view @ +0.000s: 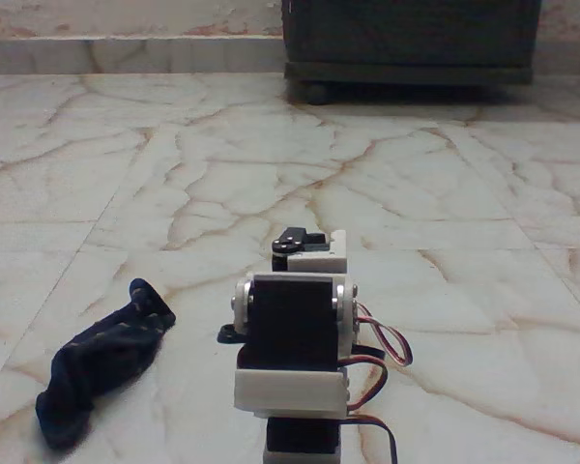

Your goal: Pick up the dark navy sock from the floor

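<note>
The dark navy sock [104, 365] lies crumpled on the floor [271, 164] at the lower left of the fixed view, stretched from lower left to upper right. My white and black arm stands folded at the bottom centre, seen from behind. To the right of the sock, my gripper [304, 246] peeks over the top servo block, clear of the fabric. The arm's own body hides its fingers, so whether they are open or shut does not show. Nothing visible is held.
A dark cabinet [411, 43] on low feet stands against the back wall at the upper right. Red and black cables [382, 353] loop out on the arm's right side. Glossy marble tiles with brown veins spread between the arm and the wall.
</note>
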`<state>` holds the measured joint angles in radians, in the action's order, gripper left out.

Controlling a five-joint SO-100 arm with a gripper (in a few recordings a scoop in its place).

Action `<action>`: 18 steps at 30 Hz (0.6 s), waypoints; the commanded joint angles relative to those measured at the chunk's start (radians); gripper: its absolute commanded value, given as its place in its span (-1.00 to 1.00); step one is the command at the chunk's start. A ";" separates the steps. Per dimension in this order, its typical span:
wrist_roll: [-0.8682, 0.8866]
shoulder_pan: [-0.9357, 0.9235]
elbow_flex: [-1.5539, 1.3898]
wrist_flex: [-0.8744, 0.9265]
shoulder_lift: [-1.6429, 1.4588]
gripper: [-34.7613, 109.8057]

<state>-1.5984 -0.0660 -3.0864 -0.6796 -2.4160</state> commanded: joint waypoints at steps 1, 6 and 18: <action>0.015 -0.040 0.005 0.037 -0.011 -0.52; 0.017 -0.032 0.005 0.048 -0.012 -0.52; 0.161 0.046 0.118 0.020 0.132 -0.51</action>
<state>-1.4588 -0.0307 -3.0112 -0.6504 -2.3163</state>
